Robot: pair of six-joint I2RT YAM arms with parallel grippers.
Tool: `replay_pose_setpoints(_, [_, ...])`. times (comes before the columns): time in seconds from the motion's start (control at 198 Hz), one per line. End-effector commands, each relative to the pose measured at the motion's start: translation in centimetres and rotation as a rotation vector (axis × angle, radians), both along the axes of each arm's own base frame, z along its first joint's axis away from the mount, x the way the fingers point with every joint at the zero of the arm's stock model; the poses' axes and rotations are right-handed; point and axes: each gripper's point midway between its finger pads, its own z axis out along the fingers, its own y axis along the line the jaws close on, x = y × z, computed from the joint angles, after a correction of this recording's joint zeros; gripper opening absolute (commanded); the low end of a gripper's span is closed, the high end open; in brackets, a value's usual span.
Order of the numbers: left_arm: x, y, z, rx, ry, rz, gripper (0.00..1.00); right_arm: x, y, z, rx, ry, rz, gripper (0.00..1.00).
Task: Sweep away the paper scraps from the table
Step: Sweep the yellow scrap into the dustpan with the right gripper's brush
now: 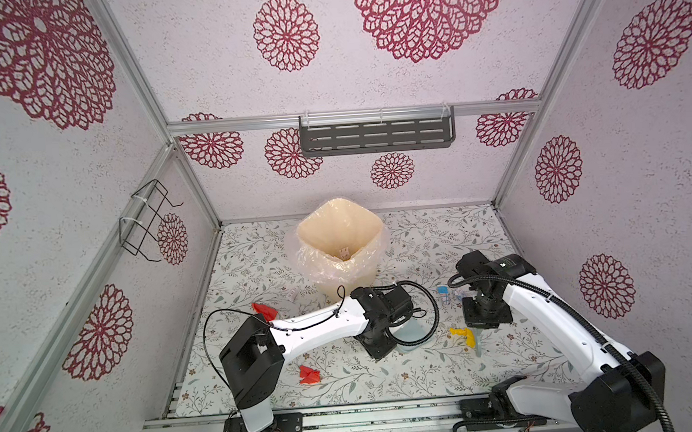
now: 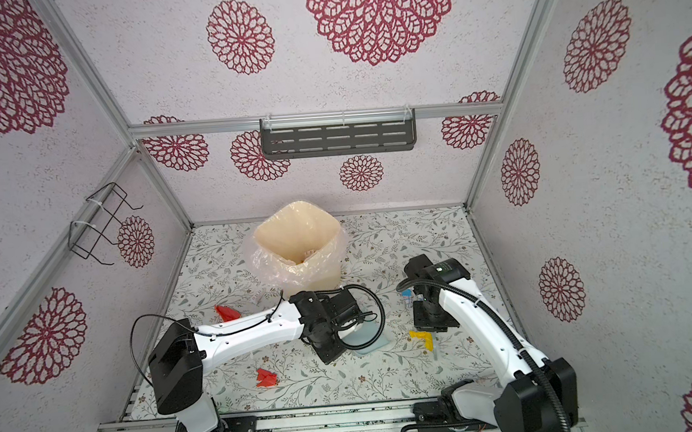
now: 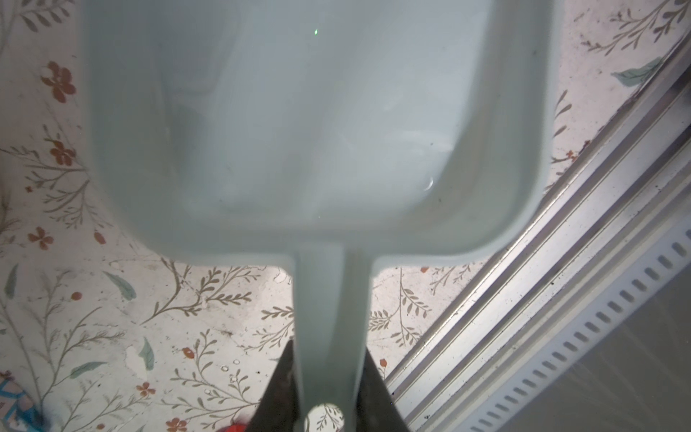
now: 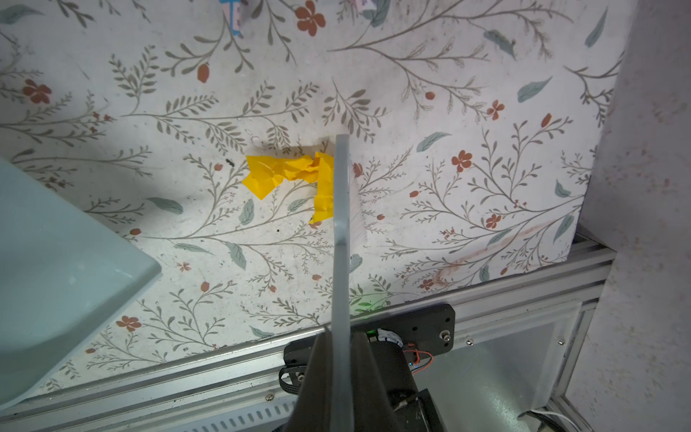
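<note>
On the leafy-printed table [image 1: 421,237] lie paper scraps: a red one [image 1: 264,310] at the left, another red one [image 1: 308,374] near the front, a yellow one [image 4: 284,174] in the middle right and a white, blue-printed one [image 1: 443,293]. My left gripper [image 3: 329,348] is shut on the handle of the pale blue dustpan [image 3: 318,131], whose tray is empty. My right gripper [image 4: 341,334] is shut on the thin handle of the small brush [image 4: 342,187]. The brush bristles touch the yellow scrap's edge, and the dustpan [image 4: 56,262] lies a short way off on the scrap's other side.
A cream bin [image 1: 340,242] lined with clear plastic stands at the back middle of the table. An aluminium rail [image 1: 371,415] runs along the front edge. Patterned walls close three sides, with a wire rack [image 1: 144,222] on the left wall and a dark shelf [image 1: 376,135] on the back wall.
</note>
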Motion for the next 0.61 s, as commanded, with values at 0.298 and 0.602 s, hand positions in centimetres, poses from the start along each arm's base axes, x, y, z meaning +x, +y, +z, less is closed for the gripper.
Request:
replay_pose_setpoints(0.298, [-0.6, -0.2, 0.4, -0.024, 0.0, -0.019, 0.0, 0.3, 4.0, 0.8, 0.081, -0.038, 0.058, 0.0])
replay_pose_setpoints(0.602, [-0.7, -0.4, -0.8, 0.016, 0.022, -0.072, 0.0, 0.8, 5.8, 1.9, 0.145, -0.082, 0.069, 0.0])
